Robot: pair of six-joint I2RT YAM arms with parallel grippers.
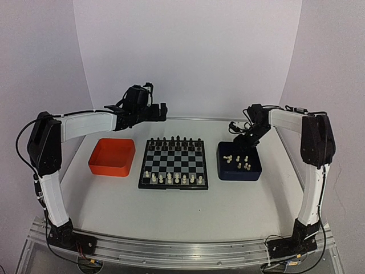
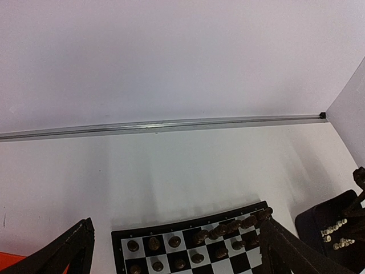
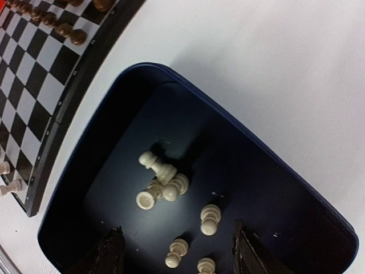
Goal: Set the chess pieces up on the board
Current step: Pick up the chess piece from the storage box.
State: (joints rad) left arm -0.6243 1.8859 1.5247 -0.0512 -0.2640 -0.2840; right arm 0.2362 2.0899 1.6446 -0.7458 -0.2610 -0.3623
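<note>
Top view: the board [image 1: 174, 162] lies at centre, with cream chess pieces [image 1: 172, 179] along its lower edge and more in the blue tray [image 1: 239, 176] at right (some toppled). Left wrist: the left gripper [image 2: 177, 251] is spread wide at the frame's bottom. Right wrist: the right gripper [image 3: 178, 256] has its fingers apart, straddling loose pieces at lower centre and pinching nothing.
</note>
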